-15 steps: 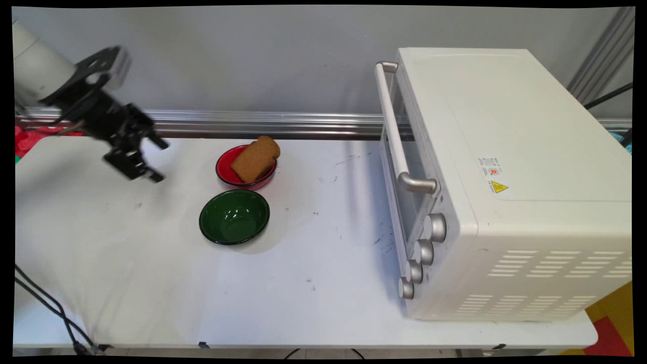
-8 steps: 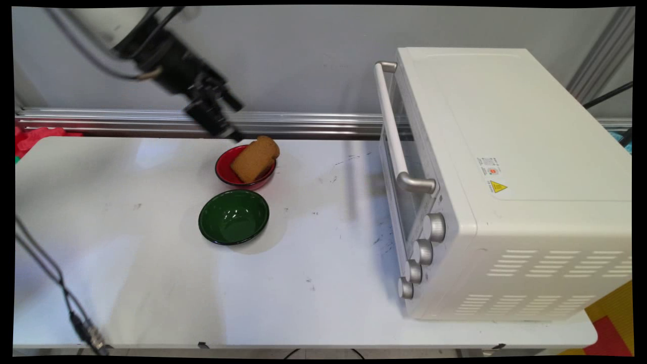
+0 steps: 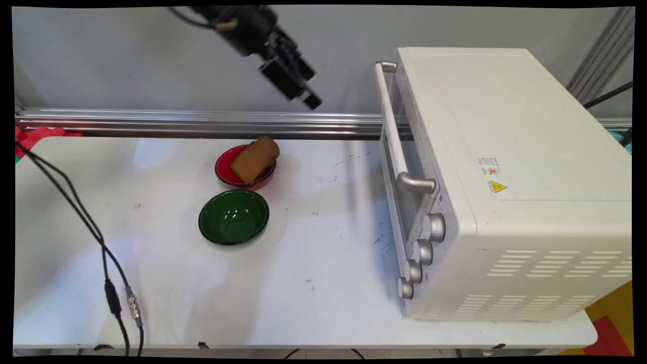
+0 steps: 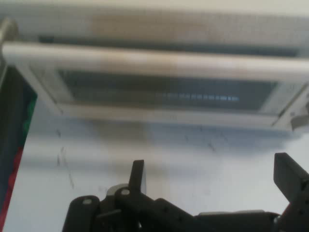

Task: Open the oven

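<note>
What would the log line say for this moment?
gripper: open, empty, raised | faces: oven door handle | table: bread in red bowl, green bowl

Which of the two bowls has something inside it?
The red bowl, farther from the camera, holds a slice of brown bread; the green bowl is empty.

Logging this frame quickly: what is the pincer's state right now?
Pincer: open and empty, raised in the air, facing the oven door.
</note>
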Motion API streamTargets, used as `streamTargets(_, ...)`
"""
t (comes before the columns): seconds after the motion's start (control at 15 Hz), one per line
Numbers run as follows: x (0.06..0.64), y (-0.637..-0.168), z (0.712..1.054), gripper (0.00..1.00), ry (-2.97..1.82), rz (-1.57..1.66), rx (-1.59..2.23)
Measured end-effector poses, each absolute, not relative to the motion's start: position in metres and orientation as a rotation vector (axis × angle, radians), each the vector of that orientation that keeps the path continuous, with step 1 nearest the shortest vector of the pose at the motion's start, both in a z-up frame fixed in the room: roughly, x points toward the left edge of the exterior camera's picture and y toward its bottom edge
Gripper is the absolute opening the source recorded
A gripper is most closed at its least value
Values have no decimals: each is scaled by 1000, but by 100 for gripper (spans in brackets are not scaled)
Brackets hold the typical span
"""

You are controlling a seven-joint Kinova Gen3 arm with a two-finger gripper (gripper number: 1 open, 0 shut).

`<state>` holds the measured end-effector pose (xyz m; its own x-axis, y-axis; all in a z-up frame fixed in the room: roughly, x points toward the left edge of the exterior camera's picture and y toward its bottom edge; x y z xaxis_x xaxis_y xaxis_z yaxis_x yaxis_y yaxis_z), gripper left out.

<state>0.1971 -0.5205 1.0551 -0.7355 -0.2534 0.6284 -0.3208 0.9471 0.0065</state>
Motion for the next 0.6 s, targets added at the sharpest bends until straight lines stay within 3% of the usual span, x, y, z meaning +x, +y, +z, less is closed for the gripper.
streamTargets(0.6,149,-556,1076,100,-2367,70,311)
